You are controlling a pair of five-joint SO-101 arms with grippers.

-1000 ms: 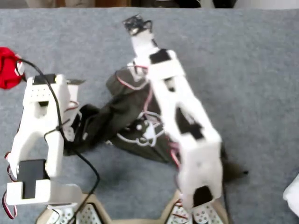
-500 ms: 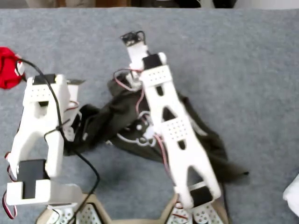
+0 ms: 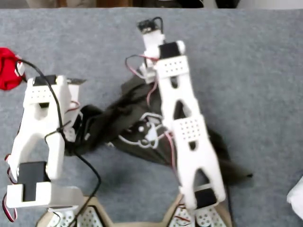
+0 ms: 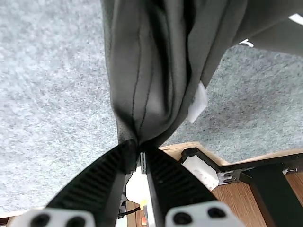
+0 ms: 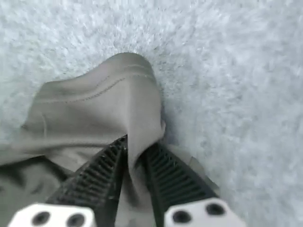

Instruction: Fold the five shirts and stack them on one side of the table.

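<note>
A dark olive shirt (image 3: 137,120) with a white bear print lies crumpled at the middle of the grey table. My left gripper (image 4: 140,158) is shut on a bunched fold of the shirt (image 4: 156,71) at its left end. My right gripper (image 5: 135,158) is shut on an edge of the shirt (image 5: 104,104) at its far side, where the right arm (image 3: 177,109) stretches across the cloth. A red shirt (image 3: 8,67) lies bundled at the table's far left edge.
A white cloth (image 3: 297,194) pokes in at the right edge. The grey felt table (image 3: 246,71) lies bare to the right and at the back. The wooden arm bases (image 3: 118,218) sit at the near edge.
The right arm has moved its gripper only slightly, closing on the shirt's far edge. The left arm has stayed put.
</note>
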